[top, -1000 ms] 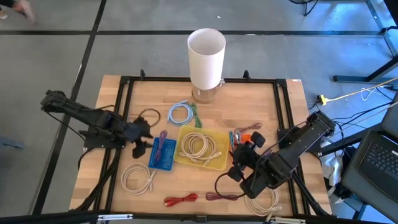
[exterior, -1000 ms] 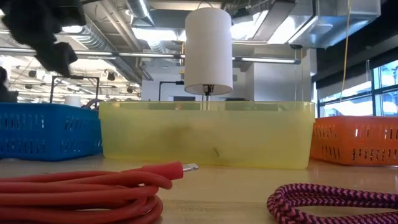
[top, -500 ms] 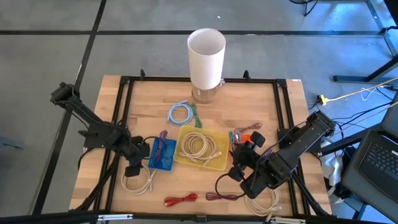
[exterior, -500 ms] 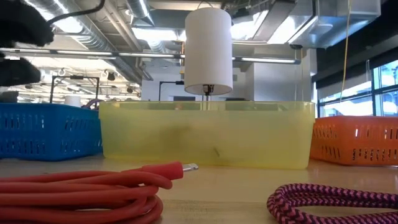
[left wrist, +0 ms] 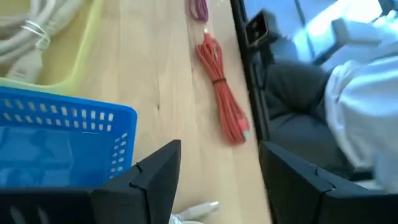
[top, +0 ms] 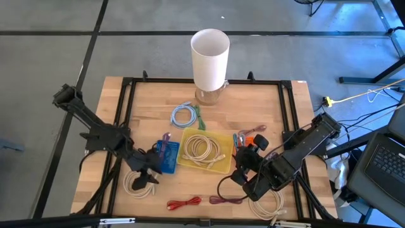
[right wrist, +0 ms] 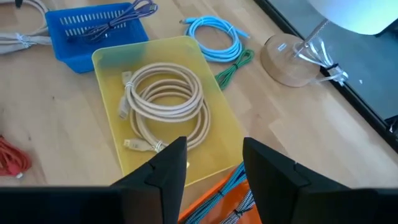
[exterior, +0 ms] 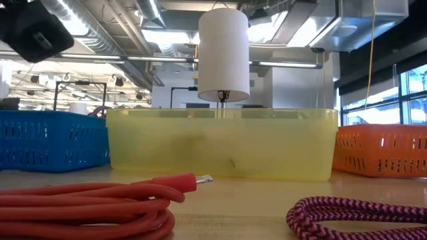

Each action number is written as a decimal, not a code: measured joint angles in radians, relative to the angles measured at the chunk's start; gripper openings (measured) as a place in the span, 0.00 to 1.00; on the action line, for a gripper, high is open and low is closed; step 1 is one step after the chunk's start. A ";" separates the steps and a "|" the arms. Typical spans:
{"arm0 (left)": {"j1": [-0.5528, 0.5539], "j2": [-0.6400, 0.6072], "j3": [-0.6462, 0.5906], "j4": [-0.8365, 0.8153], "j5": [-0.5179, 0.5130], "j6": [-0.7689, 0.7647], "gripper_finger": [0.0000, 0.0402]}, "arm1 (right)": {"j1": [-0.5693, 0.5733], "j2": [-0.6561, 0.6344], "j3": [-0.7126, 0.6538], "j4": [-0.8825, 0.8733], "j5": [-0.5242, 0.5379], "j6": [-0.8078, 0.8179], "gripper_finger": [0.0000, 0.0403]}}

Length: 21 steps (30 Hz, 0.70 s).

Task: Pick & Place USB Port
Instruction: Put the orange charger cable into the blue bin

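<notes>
Cables lie about the table. My left gripper (top: 149,171) (left wrist: 217,180) is open and empty, hovering at the near corner of the blue basket (top: 166,157), which holds a purple cable (right wrist: 134,11). Beneath the gripper lies a beige cable coil (top: 140,182); one of that coil's plugs (left wrist: 196,211) shows between the fingers. My right gripper (top: 243,167) (right wrist: 214,165) is open and empty above the gap between the yellow tray (top: 204,152) and the orange basket (top: 250,142). A second beige coil (right wrist: 165,106) lies in the yellow tray.
A red cable (top: 183,203) and a maroon braided cable (top: 225,200) lie near the near edge. A light-blue coil (top: 183,115) and a green cable (top: 200,118) sit toward the far side, by the white lamp (top: 210,58). Another beige coil (top: 266,206) lies under the right arm.
My left gripper has moved from the left side of the blue basket toward the table's near edge and slightly right, ending over the beige coil. The right arm has kept still.
</notes>
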 joint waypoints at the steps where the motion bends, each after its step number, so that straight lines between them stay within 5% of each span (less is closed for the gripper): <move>1: -0.006 0.024 0.000 0.010 -0.003 0.012 0.52 | 0.000 0.000 0.000 0.000 0.000 0.000 0.40; 11: -0.034 0.330 0.080 0.210 0.013 0.127 0.52 | -0.005 0.000 0.000 0.001 0.001 -0.026 0.40; 21: -0.017 0.598 0.249 0.228 -0.004 0.188 0.52 | -0.012 0.001 0.000 -0.010 0.061 -0.078 0.40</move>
